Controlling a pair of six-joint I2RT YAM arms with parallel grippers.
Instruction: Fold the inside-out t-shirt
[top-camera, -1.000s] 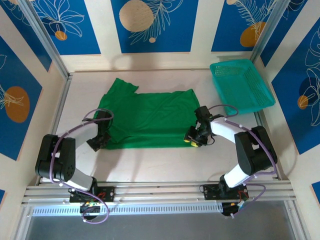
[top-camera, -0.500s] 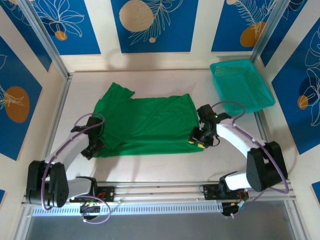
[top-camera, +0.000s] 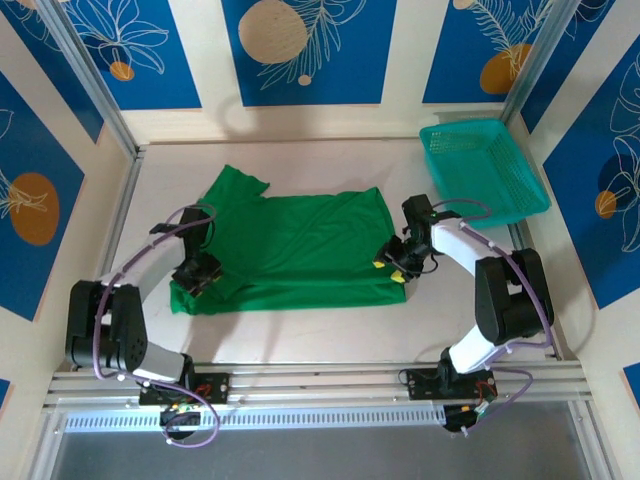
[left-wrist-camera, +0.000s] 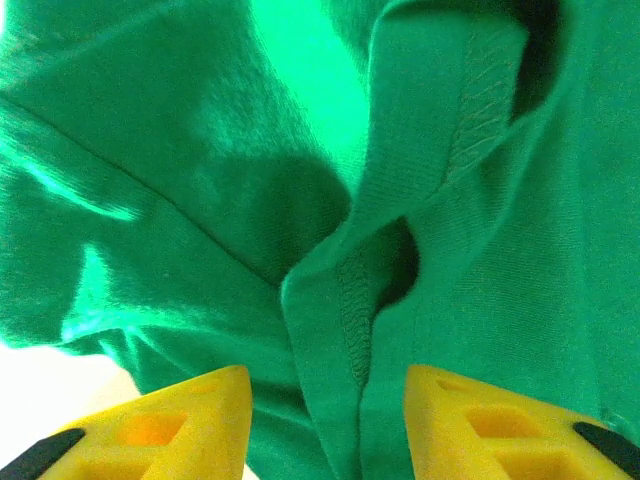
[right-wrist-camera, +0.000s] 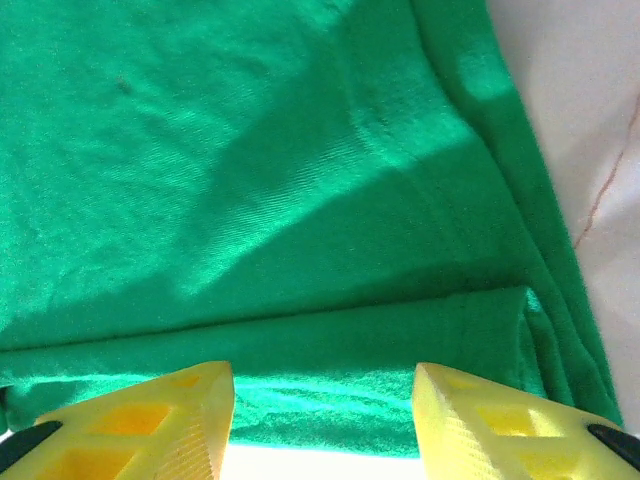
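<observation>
Mid-table w/ its near edge doubled over, the green t-shirt (top-camera: 300, 250) lay btwn my left gripper (top-camera: 197, 272) & right gripper (top-camera: 392, 268), both jaws apart, gripping nothing; cross-folds prob. left to do.

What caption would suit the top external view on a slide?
Left gripper and right gripper, open, at opposite ends of the green t-shirt.
</observation>
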